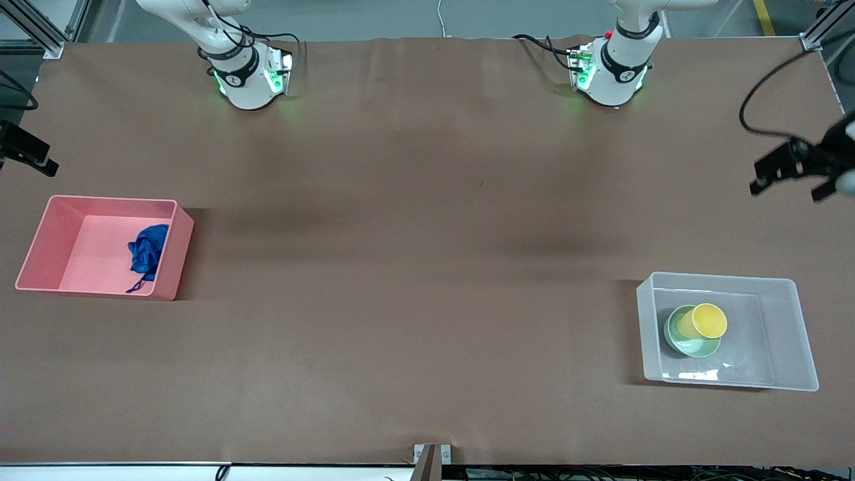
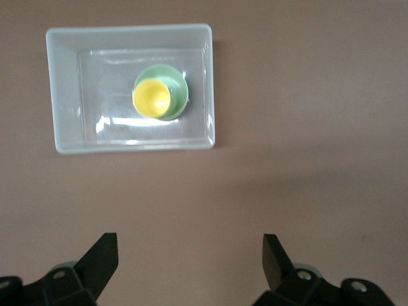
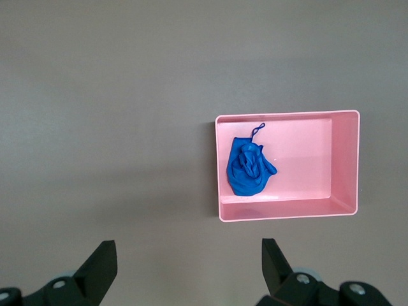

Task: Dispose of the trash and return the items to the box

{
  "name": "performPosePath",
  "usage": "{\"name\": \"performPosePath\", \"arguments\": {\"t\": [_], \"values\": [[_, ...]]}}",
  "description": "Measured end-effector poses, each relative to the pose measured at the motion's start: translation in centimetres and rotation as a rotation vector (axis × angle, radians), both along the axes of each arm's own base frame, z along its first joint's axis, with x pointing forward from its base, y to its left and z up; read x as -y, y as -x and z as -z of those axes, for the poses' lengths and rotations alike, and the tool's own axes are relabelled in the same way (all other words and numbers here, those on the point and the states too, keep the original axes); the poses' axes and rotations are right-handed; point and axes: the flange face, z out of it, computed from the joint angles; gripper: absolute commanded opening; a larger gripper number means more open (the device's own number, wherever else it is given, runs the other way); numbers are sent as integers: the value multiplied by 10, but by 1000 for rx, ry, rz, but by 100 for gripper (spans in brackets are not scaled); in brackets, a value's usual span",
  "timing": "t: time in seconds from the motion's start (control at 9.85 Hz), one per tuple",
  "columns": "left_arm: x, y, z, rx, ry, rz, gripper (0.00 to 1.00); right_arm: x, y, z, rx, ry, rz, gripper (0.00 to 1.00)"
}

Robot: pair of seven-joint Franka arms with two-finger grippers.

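The trash, a bright blue wad (image 1: 148, 250) with a thin string, lies in the pink bin (image 1: 50, 230); it also shows in the right wrist view (image 3: 250, 167). The yellow cup (image 1: 707, 321) stands in the mint-green bowl (image 1: 688, 346), inside the clear box (image 1: 798, 321). The left wrist view shows the cup (image 2: 152, 98), bowl (image 2: 178, 90) and box (image 2: 64, 83). My left gripper (image 1: 791, 177) is open and empty, high over the table at the left arm's end (image 2: 190, 245). My right gripper (image 1: 30, 155) is open and empty, high over the right arm's end (image 3: 189, 252).
The pink bin (image 3: 344, 159) sits at the right arm's end of the brown table, the clear box at the left arm's end, nearer the front camera. A black cable (image 1: 761, 100) loops over the table by the left gripper.
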Motion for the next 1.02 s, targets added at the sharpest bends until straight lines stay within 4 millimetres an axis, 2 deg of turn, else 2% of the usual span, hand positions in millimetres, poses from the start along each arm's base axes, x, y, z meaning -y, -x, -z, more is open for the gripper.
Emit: {"name": "performPosePath", "arguments": {"t": [0.1, 0.3, 0.51, 0.71, 1.02], "values": [[3, 10, -7, 0, 4, -58, 100, 0, 0, 0, 0, 0, 0, 100], [12, 12, -8, 1, -7, -115, 100, 0, 0, 0, 0, 0, 0, 100], [14, 1, -15, 18, -9, -101, 100, 0, 0, 0, 0, 0, 0, 100], [15, -21, -21, 16, -13, -91, 100, 0, 0, 0, 0, 0, 0, 100], [12, -22, -16, -57, -22, -10, 100, 0, 0, 0, 0, 0, 0, 100]]}}
